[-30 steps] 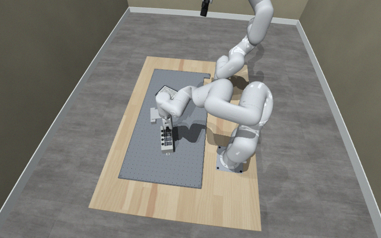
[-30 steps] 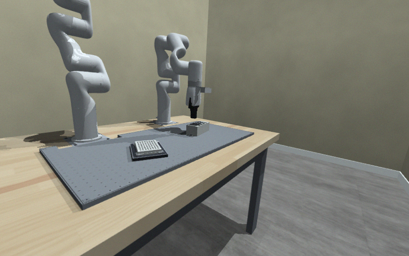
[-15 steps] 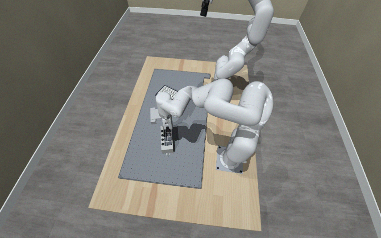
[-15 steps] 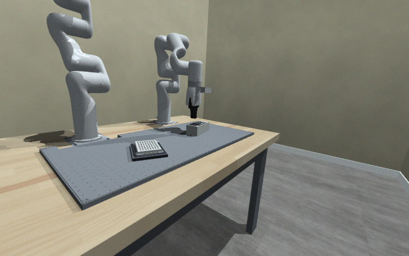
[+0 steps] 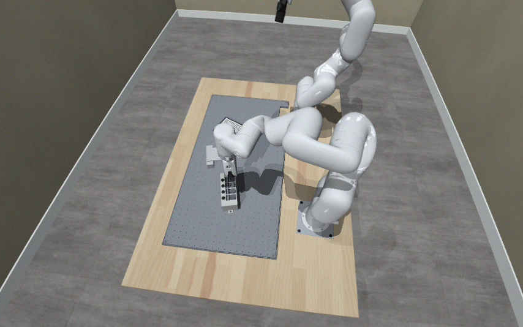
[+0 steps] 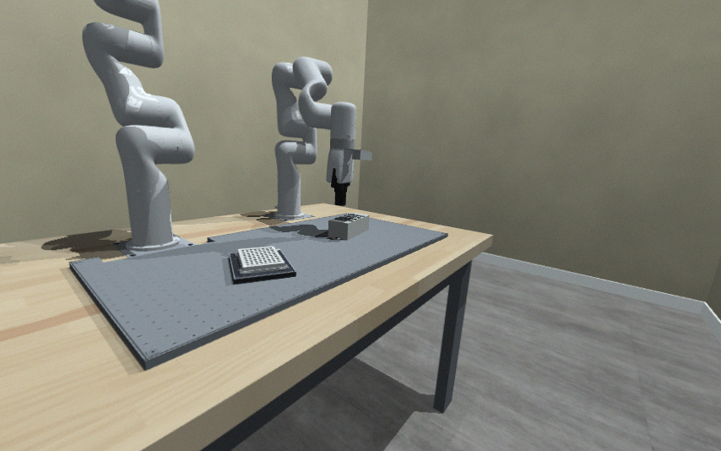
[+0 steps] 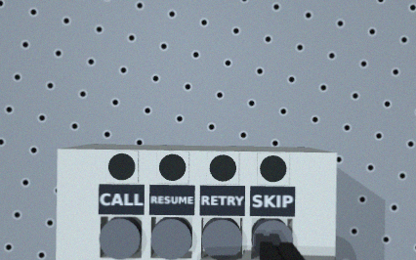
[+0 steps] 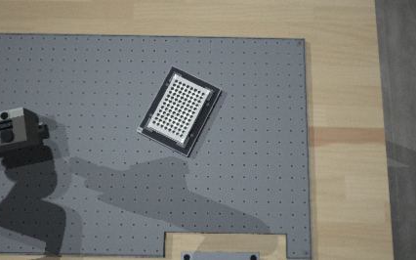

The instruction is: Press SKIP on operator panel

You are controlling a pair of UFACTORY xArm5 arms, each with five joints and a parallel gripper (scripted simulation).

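The operator panel (image 5: 229, 206) (image 6: 347, 228) (image 7: 75, 195) (image 8: 30, 128) is a light box with four round grey keys. In the left wrist view the labels read CALL, RESUME, RETRY, SKIP from left to right. The SKIP lamp (image 7: 272, 168) and the other three lamps are dark. My left gripper (image 6: 340, 203) (image 7: 270, 238) is shut and empty. Its tips overlap the SKIP key (image 7: 265, 225) in the left wrist view and stand a little above the panel in the exterior view. My right gripper (image 5: 280, 20) is open and empty, raised high away from the panel.
A white well plate in a black holder (image 6: 262, 273) (image 8: 196, 131) lies on the grey perforated board (image 5: 215, 231) (image 6: 144, 313) (image 8: 251, 147), apart from the panel. The left arm reaches over the board, near the plate in the top view.
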